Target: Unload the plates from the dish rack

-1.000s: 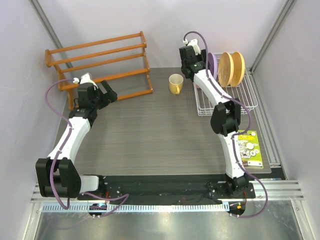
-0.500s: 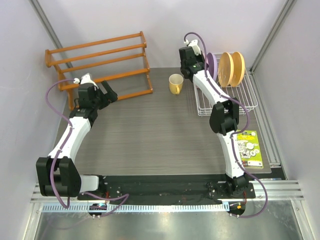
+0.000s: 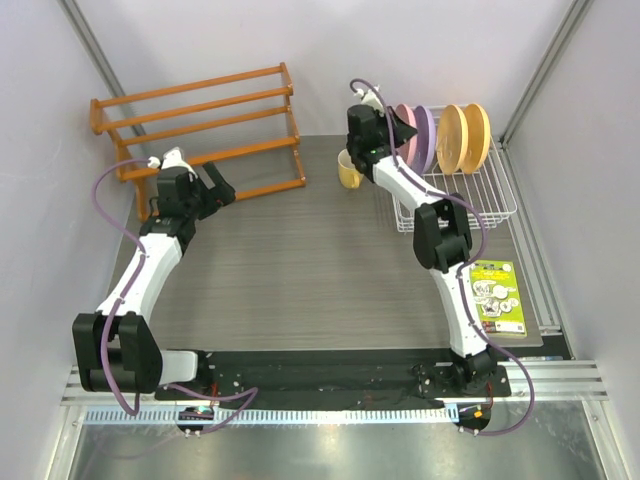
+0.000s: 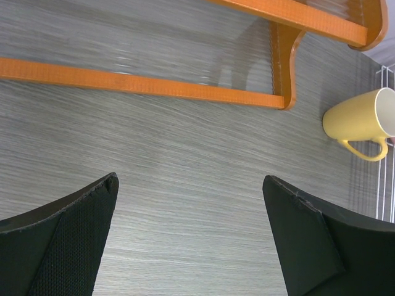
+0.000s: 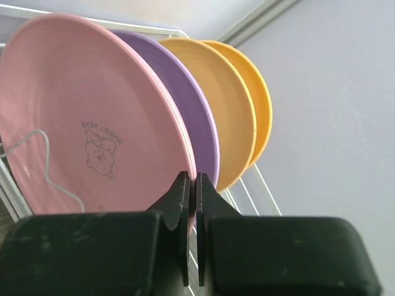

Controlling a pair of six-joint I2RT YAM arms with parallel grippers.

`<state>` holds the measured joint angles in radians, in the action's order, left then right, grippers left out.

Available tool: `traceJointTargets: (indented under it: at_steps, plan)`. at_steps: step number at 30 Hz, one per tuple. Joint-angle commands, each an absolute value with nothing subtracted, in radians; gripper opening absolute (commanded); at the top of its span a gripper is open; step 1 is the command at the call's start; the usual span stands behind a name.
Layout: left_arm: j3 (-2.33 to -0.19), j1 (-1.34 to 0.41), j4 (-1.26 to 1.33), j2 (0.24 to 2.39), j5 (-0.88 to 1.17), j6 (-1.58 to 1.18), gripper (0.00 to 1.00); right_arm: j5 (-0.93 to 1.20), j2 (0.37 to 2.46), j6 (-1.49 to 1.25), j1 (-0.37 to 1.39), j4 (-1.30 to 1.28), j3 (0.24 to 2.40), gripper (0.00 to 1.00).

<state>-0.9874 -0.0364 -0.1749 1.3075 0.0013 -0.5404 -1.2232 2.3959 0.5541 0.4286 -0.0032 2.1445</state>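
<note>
The right gripper (image 5: 191,203) has its jaws pressed nearly together on the upper rim of the pink plate (image 5: 80,123), though the rack prongs below are hidden. Behind it, the lilac plate (image 5: 192,123) and two orange-yellow plates (image 5: 237,111) stand in the dish rack (image 3: 480,200). The left gripper (image 4: 191,234) gapes empty over the table (image 4: 185,166).

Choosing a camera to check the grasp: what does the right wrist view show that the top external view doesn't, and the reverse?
Only the right wrist view: the right end effector pinched shut on the rim of the pink plate, and the bear print on that plate. Only the top external view: the left end effector, the orange wooden rack, the yellow mug and a printed card. Both: the pink plate, lilac plate and two orange-yellow plates standing in the white dish rack.
</note>
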Motion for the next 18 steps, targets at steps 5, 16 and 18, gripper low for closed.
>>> traceJointTargets:
  at_steps: [5,16,18]
  plan:
    - [-0.982,-0.032,-0.146,1.304,0.017,-0.522,0.99,-1.356,2.307,1.041,0.479,0.681,2.106,0.01]
    - [-0.996,-0.031,-0.144,1.333,0.083,-0.525,0.99,-1.388,2.229,1.209,0.518,0.870,2.095,0.01]
    - [-0.994,-0.032,-0.134,1.339,0.115,-0.531,0.99,-1.388,2.159,1.076,0.531,0.731,2.083,0.01]
